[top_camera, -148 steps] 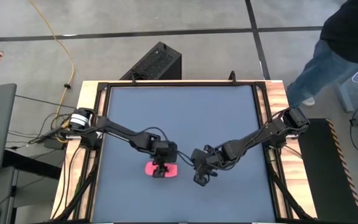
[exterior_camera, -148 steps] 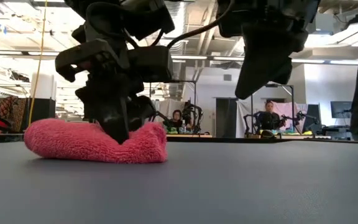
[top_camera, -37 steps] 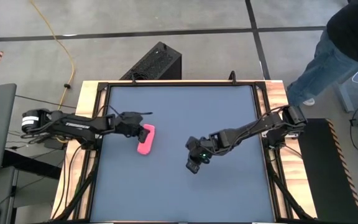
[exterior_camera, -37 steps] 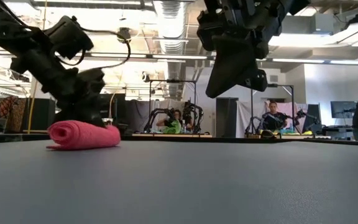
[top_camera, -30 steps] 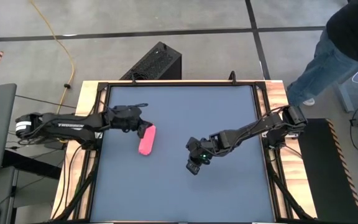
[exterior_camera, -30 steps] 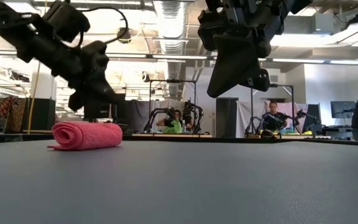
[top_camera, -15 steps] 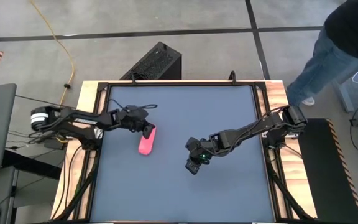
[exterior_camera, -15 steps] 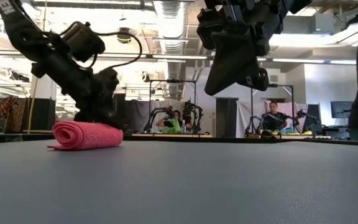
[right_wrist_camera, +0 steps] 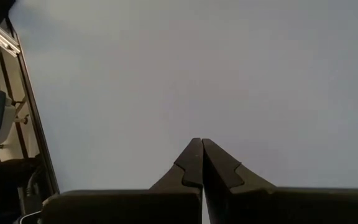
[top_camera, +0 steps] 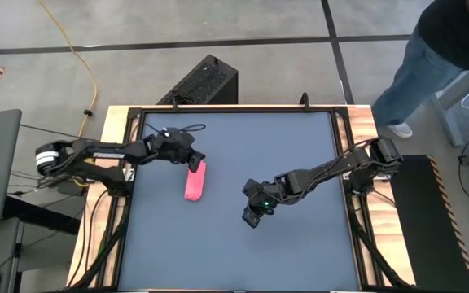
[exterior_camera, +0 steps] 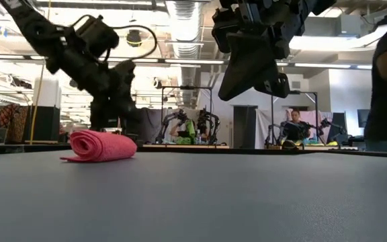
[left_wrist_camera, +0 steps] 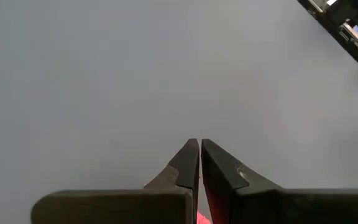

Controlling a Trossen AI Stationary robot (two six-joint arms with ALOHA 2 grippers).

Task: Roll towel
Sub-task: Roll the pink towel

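Towel (top_camera: pixel 195 181) lies rolled into a tight tube on the table (top_camera: pixel 300 146), left of centre, nearer the left edge. Left gripper (top_camera: pixel 192 162), fingers pressed together and empty, hangs above the roll's far end, not touching it. Right gripper (top_camera: pixel 251 218), also closed and empty, hangs near mid-table, out of the way.

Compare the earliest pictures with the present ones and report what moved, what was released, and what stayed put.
The left gripper, then pressed down on the towel at the table's near middle, has let go and drawn back leftward, shut, by the roll's far end. The towel went from a loose mound to a tight roll lying farther left and farther back. The right gripper barely shifted, shut and raised. The table stayed as it was.
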